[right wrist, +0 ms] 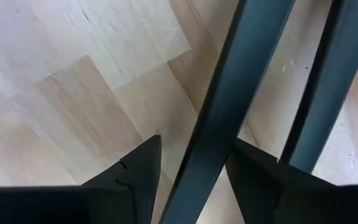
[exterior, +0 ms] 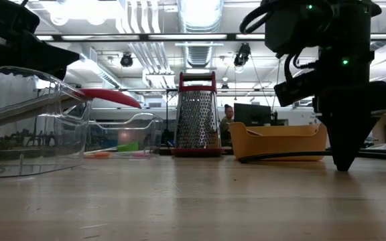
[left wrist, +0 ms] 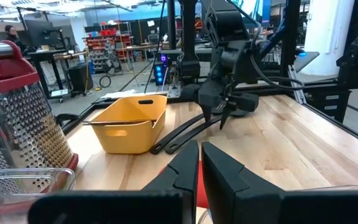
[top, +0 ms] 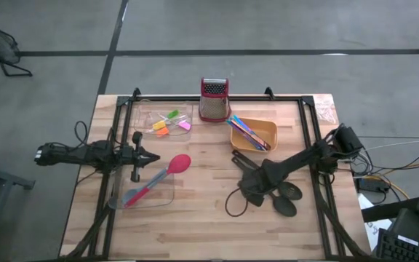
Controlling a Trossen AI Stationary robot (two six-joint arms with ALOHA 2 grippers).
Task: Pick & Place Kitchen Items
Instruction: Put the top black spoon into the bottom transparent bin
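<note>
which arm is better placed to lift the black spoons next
Right: the right gripper is down at the black slotted spoons, its fingers either side of one handle. The left gripper sits by the red-headed spoon.

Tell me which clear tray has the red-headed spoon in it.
The nearer clear tray, by the left tool: the red-headed spoon leans in it, head over its rim. The far tray by the grater holds only small coloured things.

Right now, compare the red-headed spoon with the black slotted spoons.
The red-headed spoon rests slanted in a clear plastic tray, head over its rim; the black slotted spoons lie flat on the table. It is single, they are several. The right hand straddles one black handle; the left hand is beside the red head.
</note>
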